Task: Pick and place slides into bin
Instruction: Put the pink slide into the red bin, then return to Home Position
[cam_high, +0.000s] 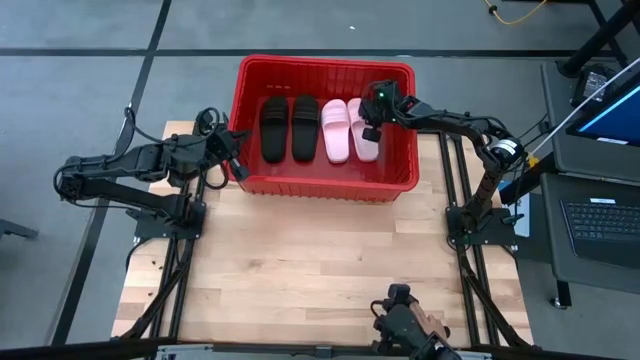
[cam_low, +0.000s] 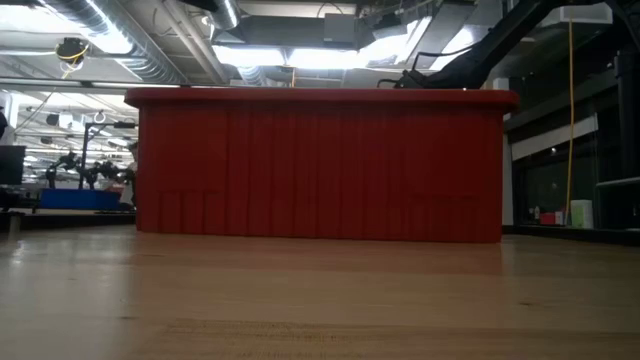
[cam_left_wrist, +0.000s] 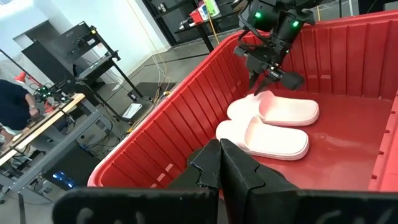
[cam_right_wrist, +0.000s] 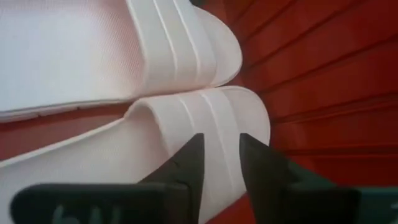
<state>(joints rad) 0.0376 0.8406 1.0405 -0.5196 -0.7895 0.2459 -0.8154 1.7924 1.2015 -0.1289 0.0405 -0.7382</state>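
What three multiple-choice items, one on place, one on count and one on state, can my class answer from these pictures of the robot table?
1. Where are the sandals?
A. On the bare wood
B. Inside the red basket
C. On the floor

2. How many pale pink sandals are there?
A. One
B. Two
C. Four

3. What is the right gripper doing?
A. Resting on the table's near edge
B. Carrying a black sandal
C. Poised just above a pink sandal, holding nothing

Key:
1 B, the high view shows all four side by side in the basket, the black sandals on the left.
2 B, two pink ones lie next to two black ones.
3 C, its wrist view shows narrowly parted fingers just above the pink strap, with nothing between them. The left gripper waits outside the basket's left wall.
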